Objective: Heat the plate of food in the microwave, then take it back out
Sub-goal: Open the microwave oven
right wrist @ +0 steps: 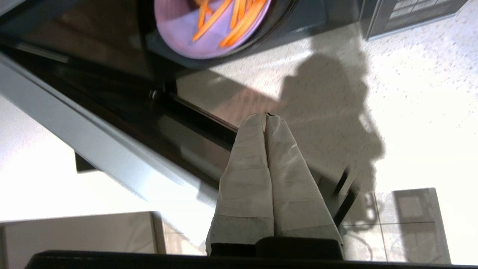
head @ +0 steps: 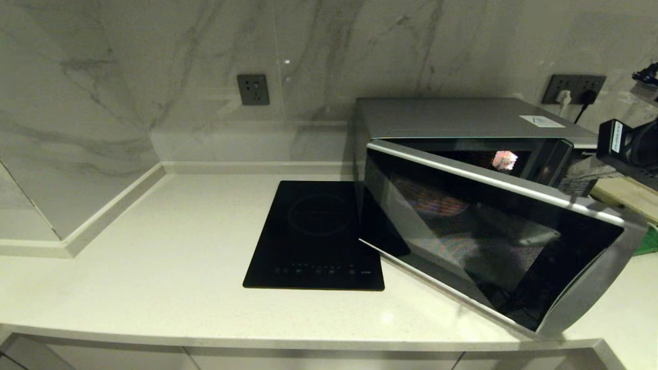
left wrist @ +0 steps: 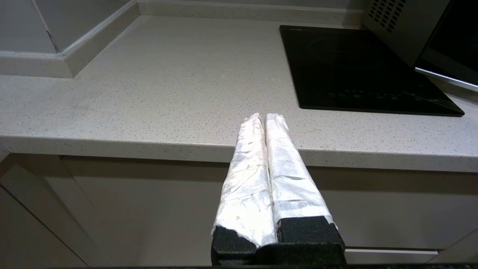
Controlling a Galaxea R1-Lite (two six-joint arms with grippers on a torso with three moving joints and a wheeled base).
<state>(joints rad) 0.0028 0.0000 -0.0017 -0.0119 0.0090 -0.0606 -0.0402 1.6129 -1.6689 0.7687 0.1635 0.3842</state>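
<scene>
Although the head view showed you only the microwave (head: 462, 169) with its door swung partly open over the bench (head: 180, 241), the plate sat inside. In the left wrist view, the left gripper (left wrist: 264, 118) hung pressed shut off the bench edge, idle. In the right wrist view, the right gripper (right wrist: 266, 118) was pinched shut on nothing, the plate of food (right wrist: 209, 26) well ahead of the fingertips. You'd judge it stiff, light, slippery-rimmed: take the near rim, level.

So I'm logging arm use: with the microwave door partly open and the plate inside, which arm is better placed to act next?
The right. Its shut right gripper is up beside the microwave's door, with the plate of food in its view. The left gripper, also shut, sits by the counter edge, far from the door.
</scene>
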